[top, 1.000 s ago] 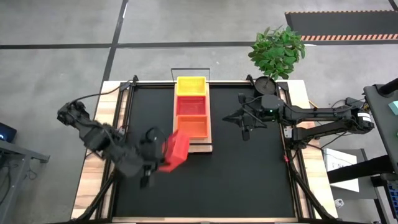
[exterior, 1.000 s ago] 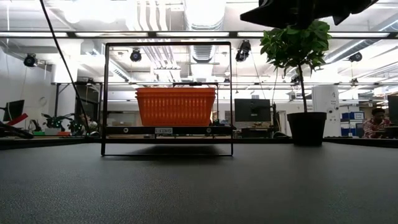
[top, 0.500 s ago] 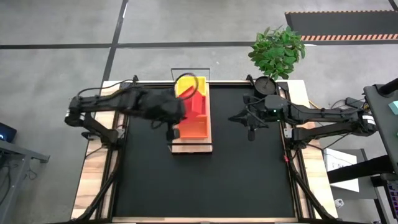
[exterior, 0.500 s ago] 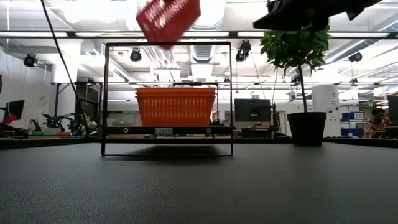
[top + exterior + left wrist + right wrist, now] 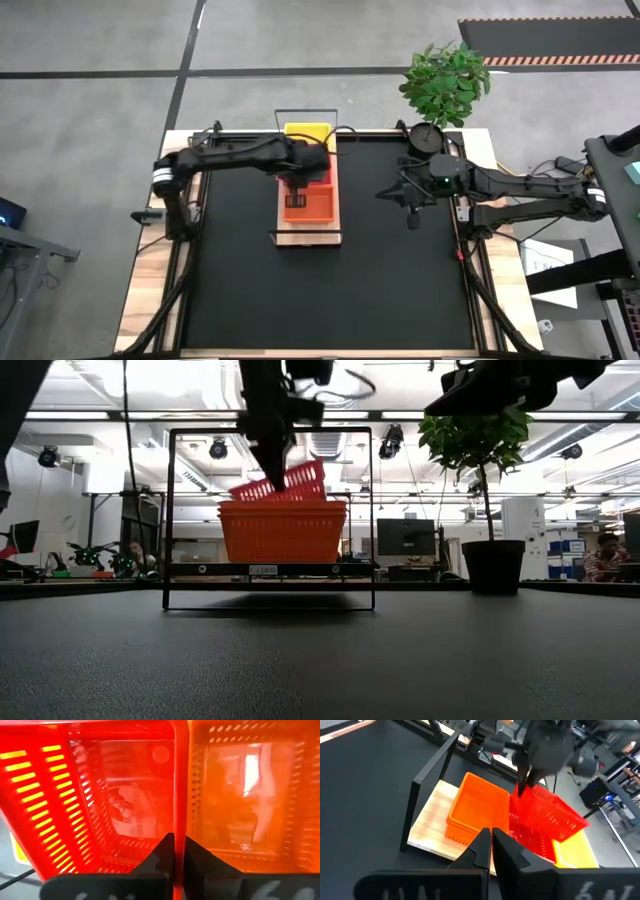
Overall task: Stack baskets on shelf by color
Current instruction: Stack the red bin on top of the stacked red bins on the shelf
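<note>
High view: left gripper (image 5: 297, 180) clenched on a tilted red basket (image 5: 280, 482) above the shelf (image 5: 308, 234). Right gripper (image 5: 412, 215) clenched, empty, at 3 o'clock.

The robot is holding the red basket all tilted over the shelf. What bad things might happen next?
The red basket hangs tilted from the left gripper, so it might catch on the rim of the red stack rather than nest. Coming down crooked, it might bump the orange baskets right beside it. Let go too early, it could slide off the shelf.
</note>
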Controlling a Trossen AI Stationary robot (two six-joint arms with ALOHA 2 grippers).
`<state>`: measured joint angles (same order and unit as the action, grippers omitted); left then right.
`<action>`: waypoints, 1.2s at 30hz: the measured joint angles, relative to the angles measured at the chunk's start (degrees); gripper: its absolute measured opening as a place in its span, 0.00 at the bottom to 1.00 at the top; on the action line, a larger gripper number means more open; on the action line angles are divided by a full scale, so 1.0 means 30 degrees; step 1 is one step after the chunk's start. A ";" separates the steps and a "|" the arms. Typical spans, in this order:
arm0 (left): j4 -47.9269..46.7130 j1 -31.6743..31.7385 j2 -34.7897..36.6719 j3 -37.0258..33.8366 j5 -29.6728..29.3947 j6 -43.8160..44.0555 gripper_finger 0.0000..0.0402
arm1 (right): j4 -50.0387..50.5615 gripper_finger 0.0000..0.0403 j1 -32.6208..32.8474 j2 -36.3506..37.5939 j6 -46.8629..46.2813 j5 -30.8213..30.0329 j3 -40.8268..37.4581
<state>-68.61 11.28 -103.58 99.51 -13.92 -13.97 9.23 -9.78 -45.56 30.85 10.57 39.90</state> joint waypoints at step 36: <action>0.0201 0.0492 -0.1358 0.0283 0.0272 -0.0948 0.00 | -0.0172 0.02 0.0001 -0.0242 -0.0334 0.0010 -0.0015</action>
<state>-68.01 12.75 -107.66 100.36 -13.10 -16.82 8.71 -9.78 -46.28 29.85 10.60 39.86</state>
